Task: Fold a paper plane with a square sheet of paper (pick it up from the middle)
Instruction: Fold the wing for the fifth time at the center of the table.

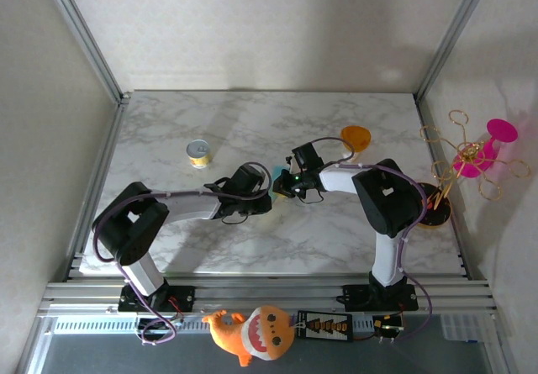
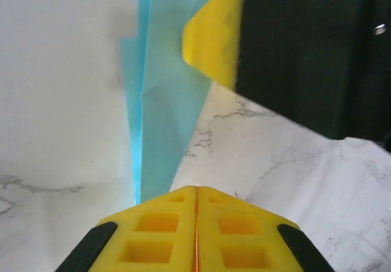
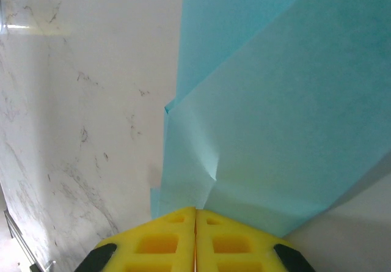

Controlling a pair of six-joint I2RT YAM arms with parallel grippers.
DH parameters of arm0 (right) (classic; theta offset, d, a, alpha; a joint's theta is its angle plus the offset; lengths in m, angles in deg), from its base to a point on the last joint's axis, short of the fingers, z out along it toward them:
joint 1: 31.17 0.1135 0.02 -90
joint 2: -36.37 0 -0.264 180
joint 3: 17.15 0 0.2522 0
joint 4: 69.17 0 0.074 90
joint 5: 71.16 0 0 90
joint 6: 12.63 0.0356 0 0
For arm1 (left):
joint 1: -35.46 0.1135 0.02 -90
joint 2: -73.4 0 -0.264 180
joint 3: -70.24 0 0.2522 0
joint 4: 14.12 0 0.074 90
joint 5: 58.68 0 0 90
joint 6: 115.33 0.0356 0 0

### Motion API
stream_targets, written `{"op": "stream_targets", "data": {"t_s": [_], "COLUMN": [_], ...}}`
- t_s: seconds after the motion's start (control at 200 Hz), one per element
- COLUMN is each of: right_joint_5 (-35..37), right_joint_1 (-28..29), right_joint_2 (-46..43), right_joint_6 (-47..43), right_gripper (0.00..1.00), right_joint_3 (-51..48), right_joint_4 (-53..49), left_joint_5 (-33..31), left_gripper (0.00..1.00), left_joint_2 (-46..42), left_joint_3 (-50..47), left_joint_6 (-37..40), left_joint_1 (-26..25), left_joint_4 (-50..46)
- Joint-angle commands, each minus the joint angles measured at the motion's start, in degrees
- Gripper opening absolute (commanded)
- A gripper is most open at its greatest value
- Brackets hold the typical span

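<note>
The teal-blue paper is a folded, creased piece held off the marble table between the two arms. My right gripper is shut on its near edge, and the sheet fans out above the yellow fingertips. In the left wrist view the paper stands as a narrow folded strip. Its lower end slips behind the left finger, not into the seam. My left gripper is shut, pads pressed together. The right gripper's yellow finger and black body lie over the strip's far end. Both grippers meet mid-table.
A small yellow can stands at left of centre. An orange cup sits behind the right arm. A gold wire stand with a pink piece is at the right edge. An orange plush toy lies below the table's rail.
</note>
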Motion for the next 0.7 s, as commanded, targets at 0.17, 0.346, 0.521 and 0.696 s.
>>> {"op": "stream_targets", "data": {"t_s": [0.17,0.346,0.521,0.696], "right_joint_5": [4.8,5.0,5.1,5.1], "right_joint_1": [0.2,0.2,0.2,0.2], "right_joint_2": [3.2,3.5,3.7,3.6], "right_joint_6": [-2.0,-2.2,-2.3,-2.3], "right_gripper": [0.09,0.09,0.09,0.09], "right_joint_3": [0.3,0.5,0.5,0.6], "right_joint_4": [-5.1,-5.6,-5.8,-6.0], "left_joint_5": [1.9,1.7,2.3,2.9], "left_gripper": [0.06,0.05,0.04,0.05], "left_joint_2": [1.3,1.8,2.2,0.0], "left_joint_3": [-2.2,-3.2,-4.1,-2.7], "left_joint_6": [-1.1,-1.0,-1.0,-1.0], "left_joint_1": [0.8,1.0,1.1,1.2], "left_joint_4": [-1.0,-1.1,-0.9,-1.1]}}
